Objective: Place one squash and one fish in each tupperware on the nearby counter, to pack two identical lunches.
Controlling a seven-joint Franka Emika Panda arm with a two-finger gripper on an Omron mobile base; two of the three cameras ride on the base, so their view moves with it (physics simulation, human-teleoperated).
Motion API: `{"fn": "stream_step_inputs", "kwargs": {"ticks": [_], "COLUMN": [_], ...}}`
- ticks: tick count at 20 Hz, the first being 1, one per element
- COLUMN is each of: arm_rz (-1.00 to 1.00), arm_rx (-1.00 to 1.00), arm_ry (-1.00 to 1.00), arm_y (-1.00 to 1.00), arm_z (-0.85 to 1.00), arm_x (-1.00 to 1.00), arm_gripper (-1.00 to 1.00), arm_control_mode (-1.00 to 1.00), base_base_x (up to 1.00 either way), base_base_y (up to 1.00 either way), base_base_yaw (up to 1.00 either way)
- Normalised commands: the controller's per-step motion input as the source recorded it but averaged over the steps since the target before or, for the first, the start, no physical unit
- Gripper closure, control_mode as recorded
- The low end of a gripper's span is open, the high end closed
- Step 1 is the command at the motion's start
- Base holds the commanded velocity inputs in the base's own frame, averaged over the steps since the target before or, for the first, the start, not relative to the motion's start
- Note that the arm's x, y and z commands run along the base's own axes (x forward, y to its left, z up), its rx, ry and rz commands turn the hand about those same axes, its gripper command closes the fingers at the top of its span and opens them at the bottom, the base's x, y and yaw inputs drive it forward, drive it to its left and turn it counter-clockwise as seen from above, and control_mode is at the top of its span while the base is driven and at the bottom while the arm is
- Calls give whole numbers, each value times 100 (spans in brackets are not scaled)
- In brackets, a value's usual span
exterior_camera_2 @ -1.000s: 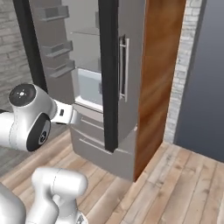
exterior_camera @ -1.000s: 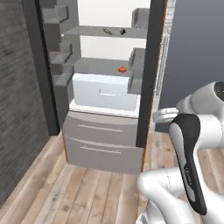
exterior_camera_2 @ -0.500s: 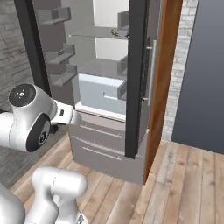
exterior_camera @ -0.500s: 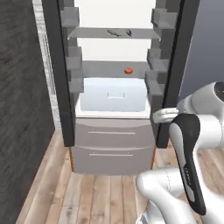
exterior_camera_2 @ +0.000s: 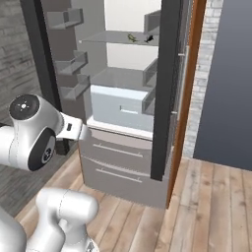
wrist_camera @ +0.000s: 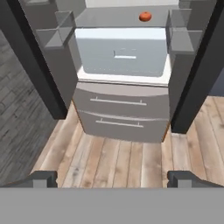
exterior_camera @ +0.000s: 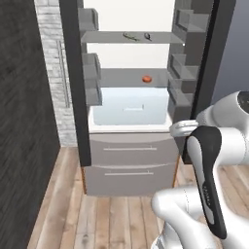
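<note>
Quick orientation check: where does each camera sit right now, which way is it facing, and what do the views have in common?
Left base view: behind the arm's left, facing the open fridge; white arm at lower right.
Right base view: behind the arm's right, facing the fridge obliquely; arm at lower left.
Hand view: on the hand, facing the fridge and tilted toward the floor; open gripper fingertips at bottom.
Shared: left base and hand views show a squash on the middle shelf; both base views show the fish above.

Open fridge [exterior_camera: 131, 102] with grey shelves, a pale crisper drawer [exterior_camera: 130, 108], two bottom freezer drawers [exterior_camera: 130, 165]; wood plank floor [wrist_camera: 122, 162] below.
</note>
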Motion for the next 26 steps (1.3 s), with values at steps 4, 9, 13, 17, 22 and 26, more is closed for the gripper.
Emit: {"fn": "stream_step_inputs", "kwargs": {"ticks": [4, 9, 13, 17, 22, 26], "arm_rz": [0, 0, 0, 0, 0, 0], "arm_rx": [0, 0, 0, 0, 0, 0], "arm_ry": [0, 0, 0, 0, 0, 0], "arm_y": [0, 0, 0, 0, 0, 0], "arm_z": [0, 0, 0, 0, 0, 0], "arm_x": [0, 0, 0, 0, 0, 0], "arm_gripper": [-100, -100, -100, -100, -100, -100], "arm_control_mode": [100, 100, 100, 100, 100, 100], "base_base_x": [44, 73, 86, 73, 59, 56], "base_base_y": [2, 11, 44, 67, 12, 0], "base_base_yaw": [-9, -11, -17, -19, -19, -17]}}
